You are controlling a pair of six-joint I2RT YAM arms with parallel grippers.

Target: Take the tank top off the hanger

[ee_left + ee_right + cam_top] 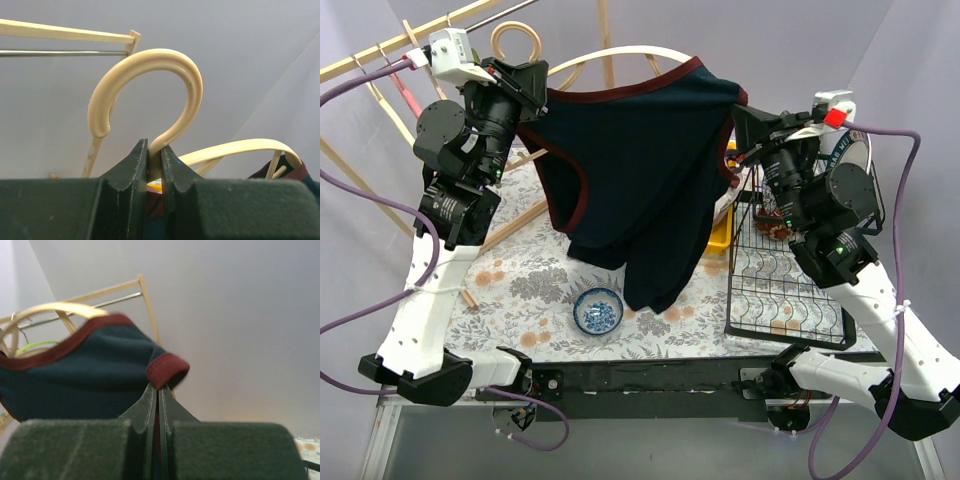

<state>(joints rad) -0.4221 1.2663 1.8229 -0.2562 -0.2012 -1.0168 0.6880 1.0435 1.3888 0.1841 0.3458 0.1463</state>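
Note:
A navy tank top [630,170] with maroon trim hangs in the air on a cream hanger [620,52], its body drooping toward the table. My left gripper [535,88] is shut on the hanger's neck just below the hook [165,65]; in the left wrist view the fingertips [154,147] pinch the cream stem. My right gripper [740,115] is shut on the maroon edge of the tank top's right shoulder strap [167,371], with its fingertips [158,389] closed on the folded trim. The hanger's arm [55,307] shows above the cloth [90,375].
A wooden drying rack [410,45] with a metal rod stands at the back left. A small blue patterned bowl [598,310] sits on the floral tablecloth [520,280]. A black wire rack [775,270] stands at the right, with a yellow object [720,235] beside it.

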